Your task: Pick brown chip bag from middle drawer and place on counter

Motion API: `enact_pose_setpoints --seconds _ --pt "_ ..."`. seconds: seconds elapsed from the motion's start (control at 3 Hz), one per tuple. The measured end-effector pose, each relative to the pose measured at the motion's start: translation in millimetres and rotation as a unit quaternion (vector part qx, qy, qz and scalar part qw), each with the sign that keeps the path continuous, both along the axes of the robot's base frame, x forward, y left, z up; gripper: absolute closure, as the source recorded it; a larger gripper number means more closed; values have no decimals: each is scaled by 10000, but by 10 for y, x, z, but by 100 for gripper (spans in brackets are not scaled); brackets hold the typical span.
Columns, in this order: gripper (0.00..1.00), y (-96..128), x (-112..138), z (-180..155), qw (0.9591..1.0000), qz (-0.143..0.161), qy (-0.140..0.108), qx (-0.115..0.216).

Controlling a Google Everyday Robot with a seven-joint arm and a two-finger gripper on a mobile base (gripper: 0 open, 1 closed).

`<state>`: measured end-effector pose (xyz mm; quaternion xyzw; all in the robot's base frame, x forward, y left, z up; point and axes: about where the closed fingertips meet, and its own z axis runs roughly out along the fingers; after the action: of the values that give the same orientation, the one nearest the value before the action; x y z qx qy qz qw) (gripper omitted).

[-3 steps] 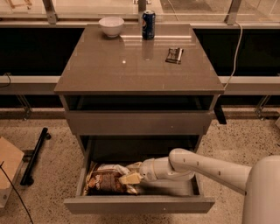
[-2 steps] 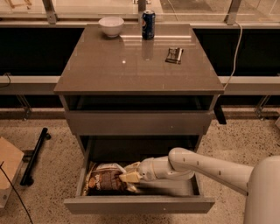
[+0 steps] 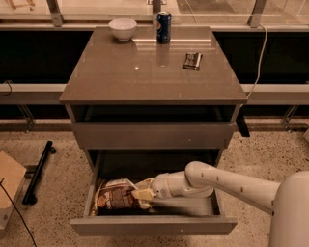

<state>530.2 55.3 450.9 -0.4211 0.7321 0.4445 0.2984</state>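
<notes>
One claw (image 3: 143,194) down inside the open drawer (image 3: 154,225), at the chip bag (image 3: 115,197).
Counter (image 3: 145,72) well above the claw; drawer walls all round it. White arm (image 3: 227,182) enters from the claw's right. Chip bag lies flat on the drawer floor, left of the claw, touching its tip; held or not, cannot tell. Far above the claw, on the counter: bowl (image 3: 122,28), can (image 3: 163,27), dark wrapper (image 3: 192,61).

Office/lab bldg: speckled floor (image 3: 63,183), glazed rail (image 3: 54,13), grey drawer cabinet (image 3: 149,136); jaws in middle drawer (image 3: 154,226).
</notes>
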Motion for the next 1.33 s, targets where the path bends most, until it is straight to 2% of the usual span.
enact_pose_setpoints --seconds 0.33,0.67,1.33 --pt "100 -37 -2 225 9996 135 -59 237" --pt "100 -109 2 501 9988 227 -248 355" --pt "100 -227 -4 790 9972 271 -541 440"
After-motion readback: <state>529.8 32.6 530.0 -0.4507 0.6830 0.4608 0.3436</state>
